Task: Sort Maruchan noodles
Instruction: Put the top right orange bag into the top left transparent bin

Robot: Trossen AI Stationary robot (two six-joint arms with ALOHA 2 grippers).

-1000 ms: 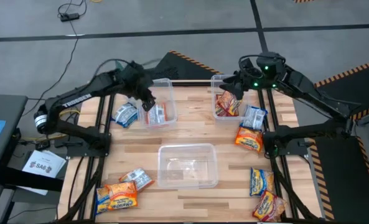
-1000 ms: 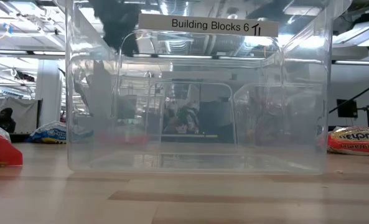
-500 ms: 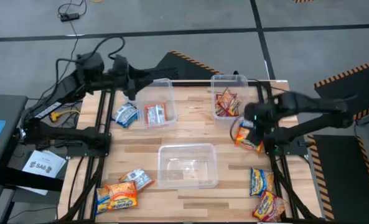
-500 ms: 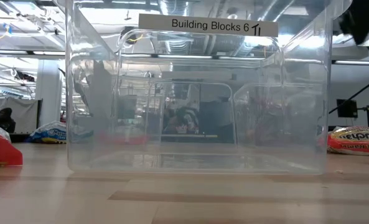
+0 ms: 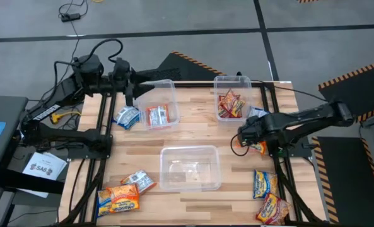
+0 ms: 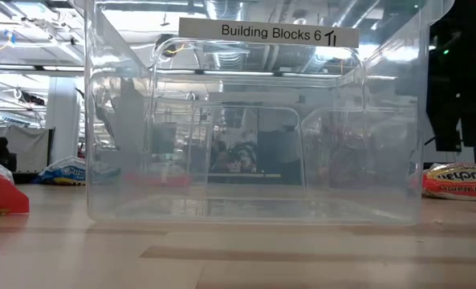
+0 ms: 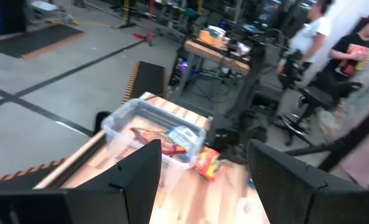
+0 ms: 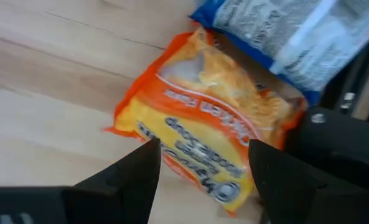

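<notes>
Spanning the scene, the wooden tabletop point(image 5: 193, 135) carries three clear tubs: an empty one point(image 5: 190, 167) in the middle, one at the far left holding a red-orange packet point(image 5: 156, 116), one at the far right holding several point(image 5: 229, 104). Loose Maruchan noodles point(image 5: 118, 198) lie at the near left corner, more at the near right point(image 5: 266, 184). The right pincer point(image 5: 245, 134), its jaws spread and empty, hangs just above an orange-yellow packet point(image 8: 203, 149) at the right edge, a blue-white packet point(image 8: 284, 31) touching it. A clean pick likely means descending squarely over the orange packet's middle, avoiding the blue neighbour. The left pincer point(image 5: 130, 94) is released, empty, withdrawn beyond the far left tub. Arm and pincer hide most of the orange packet from above; its printed chicken flavour is readable from the right wrist.
</notes>
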